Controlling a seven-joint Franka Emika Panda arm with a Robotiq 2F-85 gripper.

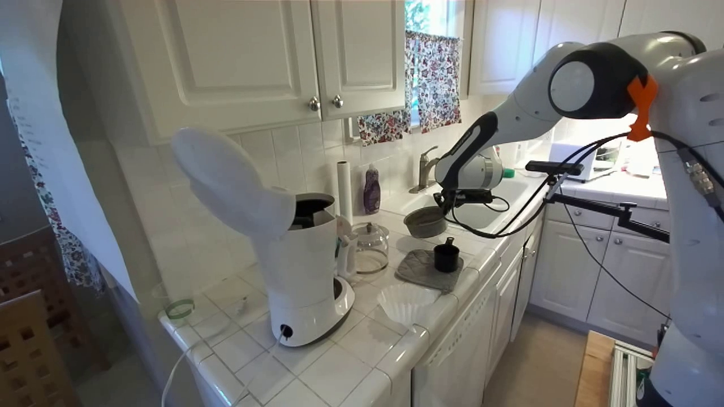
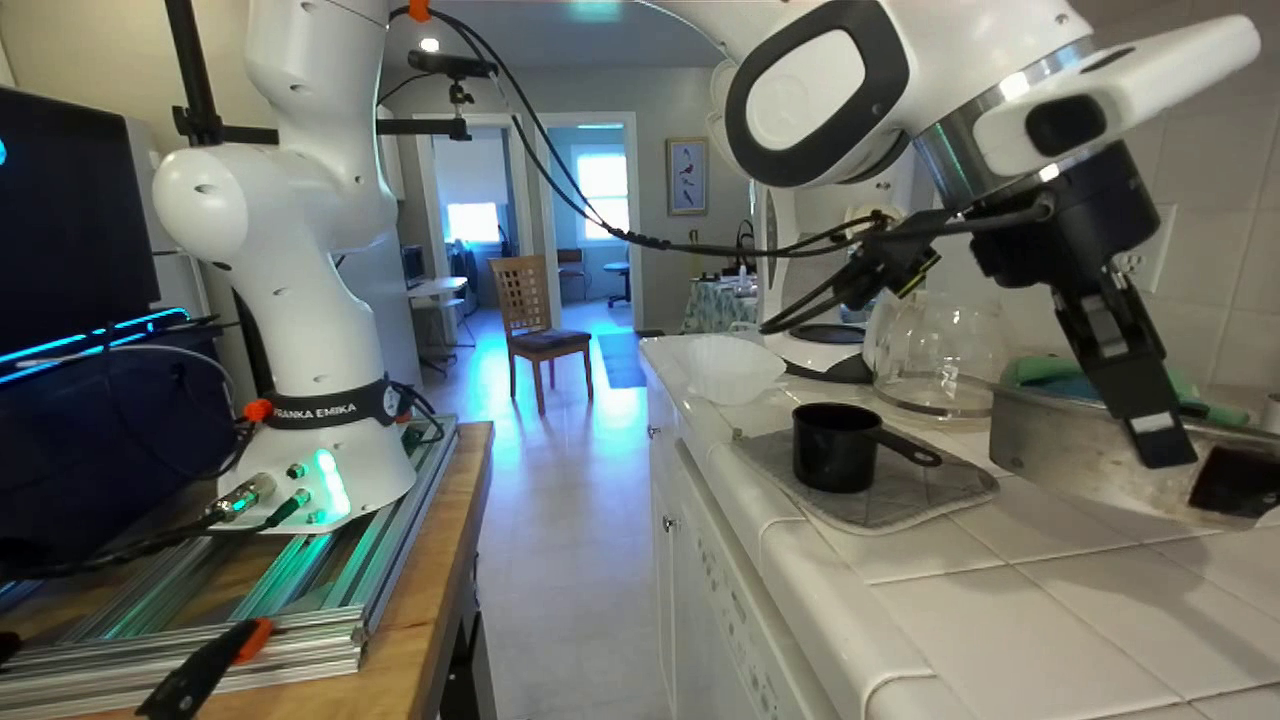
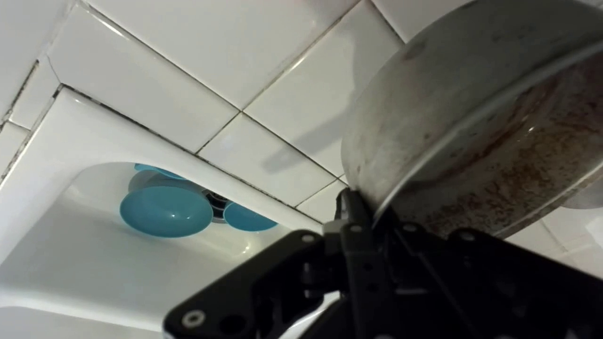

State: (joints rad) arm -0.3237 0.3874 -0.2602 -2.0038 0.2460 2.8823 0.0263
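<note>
We see the pincer point(image 3: 372, 213) grasping the pan point(image 3: 419, 113) by its rim, upper right in the wrist view. Bowls point(image 3: 167, 212) lie in the sink point(image 3: 94, 263), lower left. In an exterior view, a cup point(image 2: 833, 450) stands on a mat point(image 2: 900, 506), right of center.

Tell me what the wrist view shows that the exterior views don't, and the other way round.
Only the wrist view shows teal bowls in the sink and brown stains inside the pan.

Only the exterior views show the black measuring cup and the robot's white arm; floral curtains appear in an exterior view.

All share the pan, the end effector at its rim, and the white tiled counter.
</note>
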